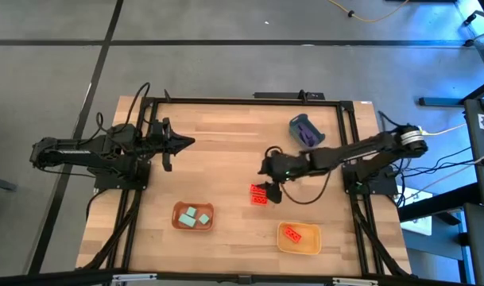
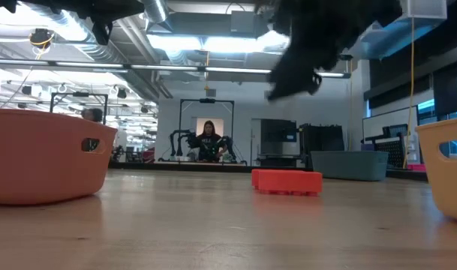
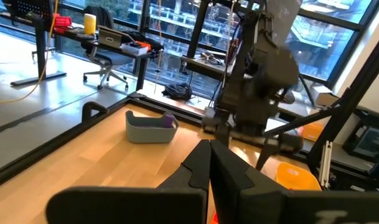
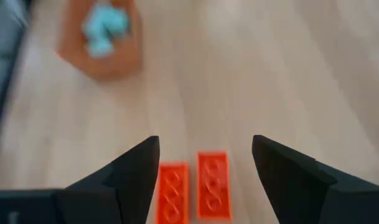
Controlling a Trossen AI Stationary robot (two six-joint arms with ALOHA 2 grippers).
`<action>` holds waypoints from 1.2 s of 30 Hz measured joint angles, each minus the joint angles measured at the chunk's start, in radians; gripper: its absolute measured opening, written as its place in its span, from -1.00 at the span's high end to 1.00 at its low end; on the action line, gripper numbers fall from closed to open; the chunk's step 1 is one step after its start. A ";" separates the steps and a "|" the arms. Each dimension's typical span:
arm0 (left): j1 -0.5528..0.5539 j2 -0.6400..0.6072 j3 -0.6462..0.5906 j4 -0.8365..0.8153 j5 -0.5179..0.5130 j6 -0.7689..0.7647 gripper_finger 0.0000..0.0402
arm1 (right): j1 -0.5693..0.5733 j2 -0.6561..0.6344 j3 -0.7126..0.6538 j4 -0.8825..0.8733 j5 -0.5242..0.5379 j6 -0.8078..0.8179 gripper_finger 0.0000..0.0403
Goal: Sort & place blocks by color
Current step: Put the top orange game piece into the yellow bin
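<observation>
Two red studded bricks point(image 4: 213, 185) lie flat on the table, side by side point(image 1: 260, 195). My right gripper point(image 4: 205, 146) moves fast, part open, well above them, slanting down and touching nothing. Another red brick point(image 1: 293, 233) lies in the yellow tray point(image 1: 315, 246). Teal cubes point(image 1: 193, 216) sit in the orange-brown tray point(image 1: 178, 222). A purple bar point(image 3: 169, 120) rests in the blue-grey cup point(image 1: 305, 131). My left gripper point(image 1: 182, 143) waits shut at the table's left, held level above the wood.
The orange-brown tray point(image 2: 40, 154) and the yellow tray point(image 2: 449, 172) stand near the front edge. The cup point(image 2: 348, 165) stands at the back right. A black frame point(image 1: 226, 100) runs around the tabletop. Bare wood lies in the middle and at the far left.
</observation>
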 joint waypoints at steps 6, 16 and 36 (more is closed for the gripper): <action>0.000 0.000 0.000 0.000 0.000 0.000 1.00 | 0.002 0.136 0.002 -0.035 0.015 0.001 -0.29; 0.000 0.000 0.000 0.000 0.000 0.000 1.00 | 0.002 0.260 0.003 -0.020 0.030 -0.043 -0.29; 0.000 0.000 0.000 0.000 0.000 0.000 1.00 | -0.021 0.271 0.004 -0.051 0.091 -0.110 -0.05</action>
